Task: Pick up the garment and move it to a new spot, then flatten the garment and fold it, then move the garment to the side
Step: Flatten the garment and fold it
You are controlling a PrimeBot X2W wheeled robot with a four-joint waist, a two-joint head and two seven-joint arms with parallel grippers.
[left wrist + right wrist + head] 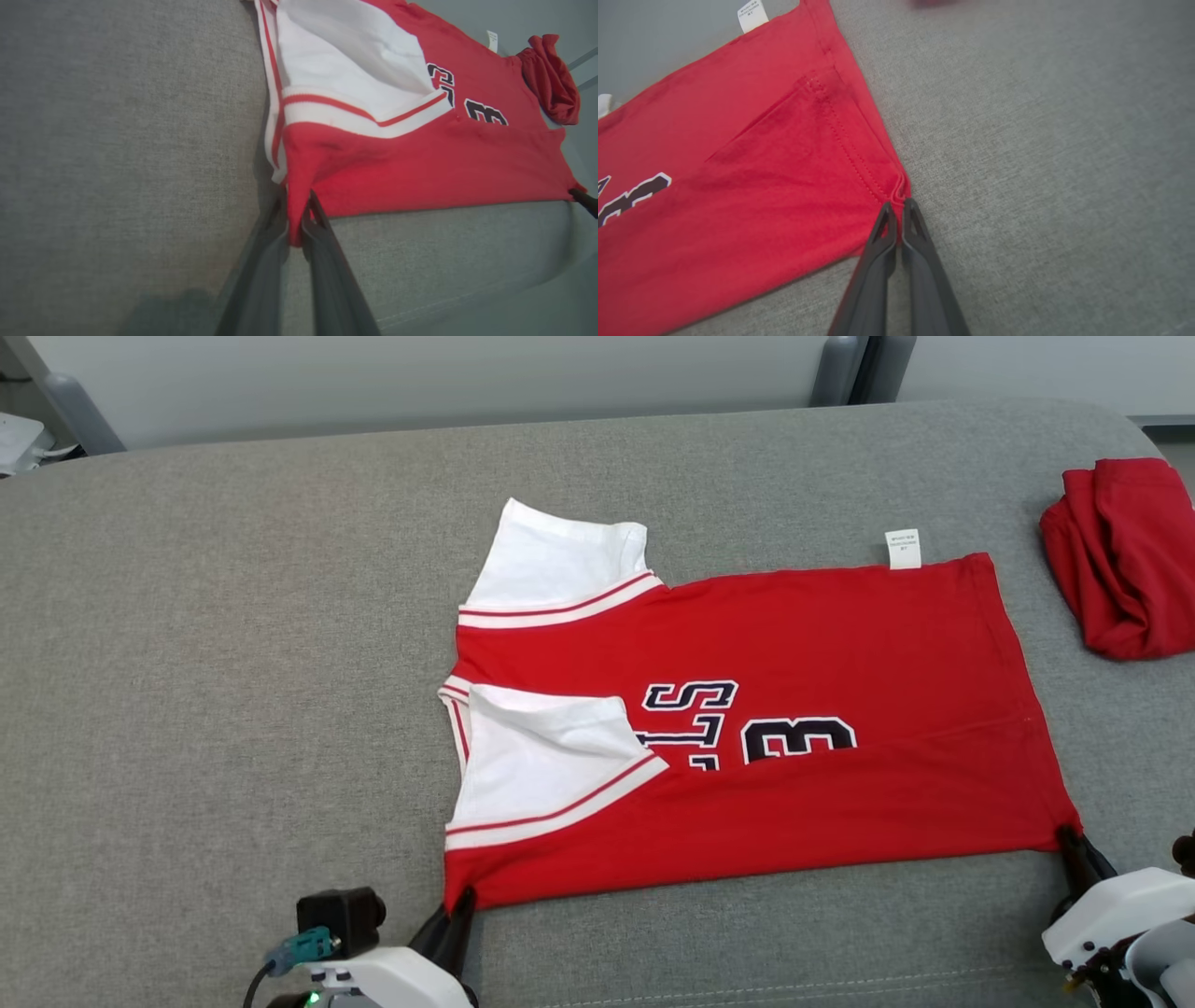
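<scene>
Left gripper [462,902] and right gripper [1067,836] pinching near corners of red jersey [794,635], near white sleeve [546,756] folded inward

bright, even, diffuse light, no glare. head view sharp. wrist views wide-angle, soft at edges; left gripper [297,210] blurs near the lens. soft shadow beside garment [420,163] on grey cushion [117,140].
</scene>
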